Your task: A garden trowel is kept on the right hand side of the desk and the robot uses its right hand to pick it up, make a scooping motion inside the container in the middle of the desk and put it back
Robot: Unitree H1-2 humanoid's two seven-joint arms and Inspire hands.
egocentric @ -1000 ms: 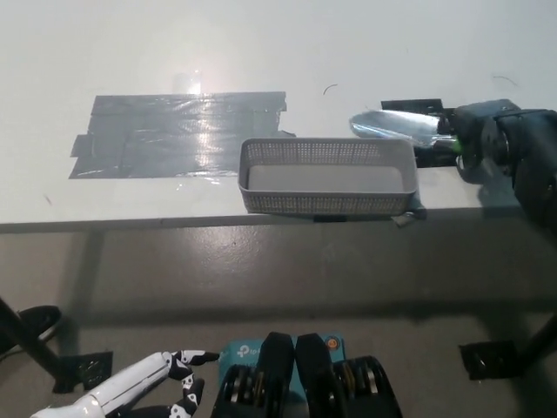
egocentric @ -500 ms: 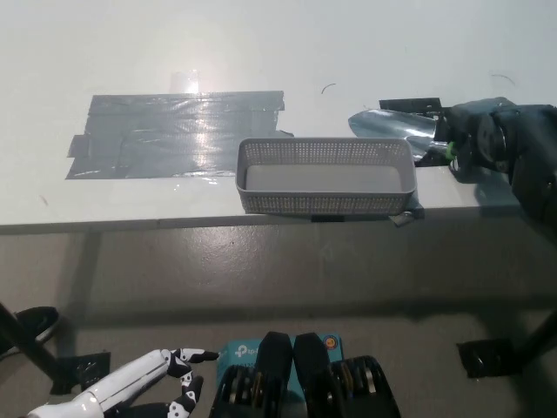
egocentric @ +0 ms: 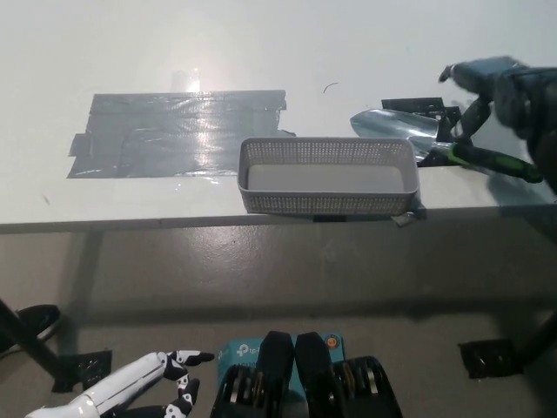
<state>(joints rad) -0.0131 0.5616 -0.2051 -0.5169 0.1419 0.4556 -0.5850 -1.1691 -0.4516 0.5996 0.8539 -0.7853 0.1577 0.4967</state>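
I see trowel [egocentric: 396,127] flat on its tape mark [egocentric: 419,105] beside container [egocentric: 326,203]: home spot; right hand [egocentric: 494,84] above, spread, empty; left hand [egocentric: 144,384] idle low

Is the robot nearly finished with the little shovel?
Looks nearly finished. The trowel lies on the desk right of the container, and the right hand, which gripped its handle a second ago, is open above it. Nothing is in hand; only pulling the arm away seems left. The left hand rests low.

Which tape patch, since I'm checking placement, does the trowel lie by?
The small black patch, beside the trowel; the large grey patch lies far left.
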